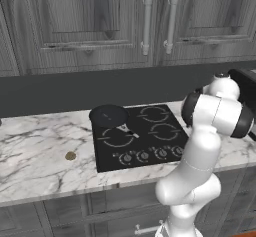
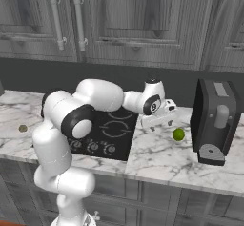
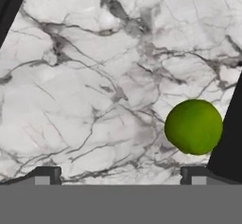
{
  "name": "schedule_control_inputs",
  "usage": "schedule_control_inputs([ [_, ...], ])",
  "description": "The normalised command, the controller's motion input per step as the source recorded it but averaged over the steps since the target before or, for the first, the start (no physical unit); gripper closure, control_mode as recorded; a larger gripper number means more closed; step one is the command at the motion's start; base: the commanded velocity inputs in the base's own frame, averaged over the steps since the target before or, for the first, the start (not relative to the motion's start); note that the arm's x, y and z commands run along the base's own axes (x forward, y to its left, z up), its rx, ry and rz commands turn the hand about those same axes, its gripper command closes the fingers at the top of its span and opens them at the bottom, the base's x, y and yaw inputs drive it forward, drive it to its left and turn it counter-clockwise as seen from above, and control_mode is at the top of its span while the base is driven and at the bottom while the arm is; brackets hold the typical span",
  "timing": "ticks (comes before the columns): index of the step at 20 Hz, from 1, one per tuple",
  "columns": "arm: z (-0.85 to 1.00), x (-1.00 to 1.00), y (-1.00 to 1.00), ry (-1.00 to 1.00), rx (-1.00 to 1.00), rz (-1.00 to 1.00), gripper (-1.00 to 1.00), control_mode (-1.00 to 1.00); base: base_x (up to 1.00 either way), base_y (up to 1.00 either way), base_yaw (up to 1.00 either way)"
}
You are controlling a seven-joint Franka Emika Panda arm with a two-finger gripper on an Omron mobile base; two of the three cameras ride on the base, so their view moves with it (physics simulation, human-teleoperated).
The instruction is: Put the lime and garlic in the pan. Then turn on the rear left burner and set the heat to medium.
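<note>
I have the gripper over the marble counter just right of the cooktop, fingers spread wide with nothing between them. The lime sits on the counter just right of the gripper, between cooktop and coffee machine. The pan rests on the cooktop's rear left burner. The garlic lies on the counter left of the cooktop.
</note>
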Motion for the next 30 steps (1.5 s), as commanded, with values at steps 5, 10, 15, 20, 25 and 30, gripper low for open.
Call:
schedule_control_inputs([
  [5, -0.21, 0.26, -0.14, -0.04, 0.0, -0.1, -1.0, -1.0, 0.0, 0.0, 0.0],
  [10, -0.15, 0.34, -0.19, -0.01, 0.0, -0.11, -1.0, -1.0, 0.0, 0.0, 0.0],
  [15, -0.03, 0.29, -0.24, -0.02, 0.0, -0.08, -1.0, -1.0, 0.0, 0.0, 0.0],
  [20, -0.04, 0.06, -0.34, -0.02, 0.0, -0.04, -1.0, -1.0, 0.0, 0.0, 0.0],
  [25, -0.03, 0.0, -0.22, 0.0, 0.0, 0.0, -1.0, -1.0, 0.0, 0.0, 0.0],
  [30, -0.09, 0.0, -0.03, 0.0, 0.0, 0.0, -1.0, -1.0, 0.0, 0.0, 0.0],
])
